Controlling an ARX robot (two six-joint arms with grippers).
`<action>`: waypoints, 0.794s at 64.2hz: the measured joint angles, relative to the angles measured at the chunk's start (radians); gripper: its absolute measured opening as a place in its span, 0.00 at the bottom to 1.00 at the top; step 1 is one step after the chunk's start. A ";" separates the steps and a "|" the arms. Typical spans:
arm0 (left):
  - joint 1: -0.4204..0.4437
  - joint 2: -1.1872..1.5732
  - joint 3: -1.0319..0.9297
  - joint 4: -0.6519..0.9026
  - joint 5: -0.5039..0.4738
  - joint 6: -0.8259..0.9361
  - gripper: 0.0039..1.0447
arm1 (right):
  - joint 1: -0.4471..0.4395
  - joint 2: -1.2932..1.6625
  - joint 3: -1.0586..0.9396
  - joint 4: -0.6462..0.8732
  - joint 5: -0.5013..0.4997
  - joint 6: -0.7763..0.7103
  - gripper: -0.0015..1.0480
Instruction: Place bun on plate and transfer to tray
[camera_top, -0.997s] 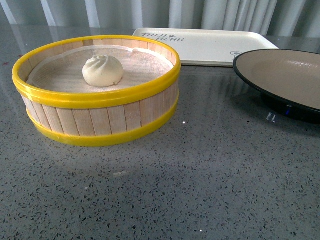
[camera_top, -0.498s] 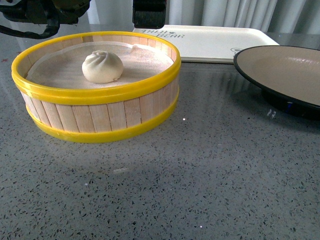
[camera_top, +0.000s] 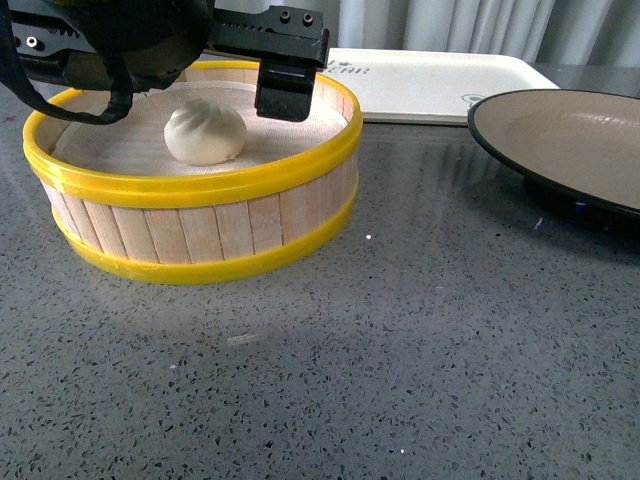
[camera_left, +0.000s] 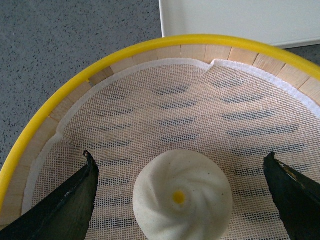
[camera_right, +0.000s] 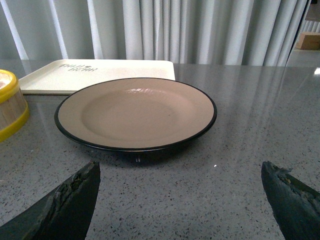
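Observation:
The off-white pleated bun (camera_top: 205, 132) sits on the mesh liner inside the yellow-rimmed wooden steamer basket (camera_top: 200, 235). My left gripper (camera_left: 179, 162) hangs open just above it, one dark finger on either side of the bun (camera_left: 182, 200) and neither touching. In the front view one finger (camera_top: 288, 90) shows over the basket's far rim. The black-rimmed beige plate (camera_top: 560, 150) lies bare at the right. The cream tray (camera_top: 430, 85) with lettering lies behind. My right gripper (camera_right: 179, 167) is open over bare counter, a little in front of the plate (camera_right: 135, 110).
Everything rests on a grey speckled counter (camera_top: 400, 350). Pale curtains (camera_right: 200, 30) hang behind the tray (camera_right: 90, 75). The basket's edge (camera_right: 7, 107) shows beside the plate in the right wrist view.
My left arm has come into the front view from above and lowered over the basket until its fingers flank the bun. The bun, plate and tray have not moved.

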 joint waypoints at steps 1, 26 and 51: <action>0.001 0.001 0.000 -0.003 0.001 -0.003 0.94 | 0.000 0.000 0.000 0.000 0.000 0.000 0.92; 0.016 0.003 0.000 -0.035 0.022 -0.051 0.94 | 0.000 0.000 0.000 0.000 0.000 0.000 0.92; 0.022 0.003 -0.003 -0.035 0.038 -0.066 0.61 | 0.000 0.000 0.000 0.000 0.000 0.000 0.92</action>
